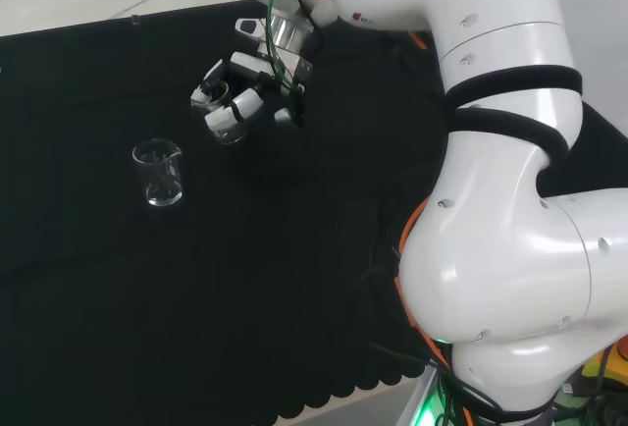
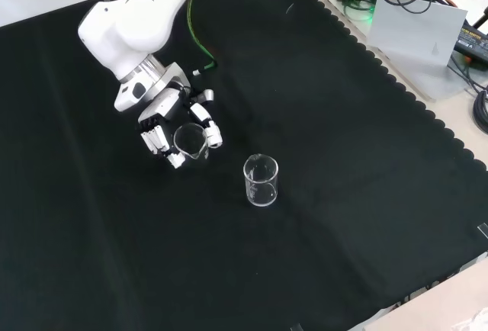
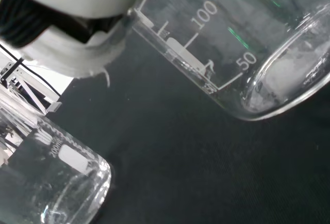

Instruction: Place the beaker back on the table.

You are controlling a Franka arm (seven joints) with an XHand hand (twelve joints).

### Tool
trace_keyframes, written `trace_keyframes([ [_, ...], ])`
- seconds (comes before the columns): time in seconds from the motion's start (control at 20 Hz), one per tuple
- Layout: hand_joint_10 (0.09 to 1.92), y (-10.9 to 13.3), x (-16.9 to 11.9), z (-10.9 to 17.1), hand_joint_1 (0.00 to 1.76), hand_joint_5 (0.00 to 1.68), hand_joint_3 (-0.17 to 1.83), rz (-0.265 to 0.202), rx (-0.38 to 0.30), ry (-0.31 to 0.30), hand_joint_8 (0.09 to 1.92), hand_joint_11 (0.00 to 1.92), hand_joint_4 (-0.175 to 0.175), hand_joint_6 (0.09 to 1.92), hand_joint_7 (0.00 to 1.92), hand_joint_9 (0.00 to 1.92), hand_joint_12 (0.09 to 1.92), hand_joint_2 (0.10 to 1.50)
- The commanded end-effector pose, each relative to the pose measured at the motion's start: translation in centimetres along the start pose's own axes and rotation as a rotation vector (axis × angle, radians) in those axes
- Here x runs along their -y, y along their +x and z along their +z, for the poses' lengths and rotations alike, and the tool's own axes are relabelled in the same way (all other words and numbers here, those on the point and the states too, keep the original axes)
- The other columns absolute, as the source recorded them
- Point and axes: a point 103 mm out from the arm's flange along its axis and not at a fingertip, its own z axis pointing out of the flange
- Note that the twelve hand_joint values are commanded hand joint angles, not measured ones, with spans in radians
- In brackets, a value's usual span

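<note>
My hand [image 2: 162,126] has its fingers curled round a small clear glass beaker [image 2: 189,140], which tilts with its spout toward the front view's lower right. In the head view the hand [image 1: 235,97] hangs left of the arm's white links, with the held beaker [image 1: 210,95] between the fingers. Up close in the wrist view, the held beaker [image 3: 242,53] shows printed graduation marks and looks to be just above the cloth. A second clear beaker [image 2: 261,181] stands upright on the black cloth near the hand, also seen in the head view [image 1: 159,173] and wrist view [image 3: 46,182].
The arm's big white links [image 1: 510,200] take up the right of the head view. The black cloth's scalloped edge [image 2: 396,87] runs down the front view's right, with a grey box [image 2: 419,37] and cables beyond it.
</note>
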Motion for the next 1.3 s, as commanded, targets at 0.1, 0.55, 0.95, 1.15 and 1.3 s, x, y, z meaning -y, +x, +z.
trace_keyframes([
  [0.1,0.09,-0.7,0.1,1.1,1.17,1.53,0.67,0.010,-0.029,-0.007,0.09,1.21,0.167,0.19,1.73,1.60,0.82,0.58],
  [0.55,0.09,-1.3,0.8,2.4,1.17,1.53,0.65,0.030,-0.019,0.012,0.09,1.19,0.175,0.17,1.69,1.55,0.83,0.59],
  [0.95,0.09,-0.8,1.6,2.5,1.16,1.34,0.35,0.022,0.039,0.083,0.09,0.92,0.024,0.31,1.51,1.42,0.99,0.74],
  [1.15,0.09,0.4,1.9,1.6,1.09,0.81,0.59,0.001,0.119,0.112,0.09,0.53,-0.007,0.65,1.23,1.20,1.21,0.53],
  [1.3,0.09,1.0,2.1,1.3,1.02,0.49,0.62,-0.003,0.139,0.130,0.09,0.25,-0.035,0.62,1.01,1.01,1.31,0.48],
])
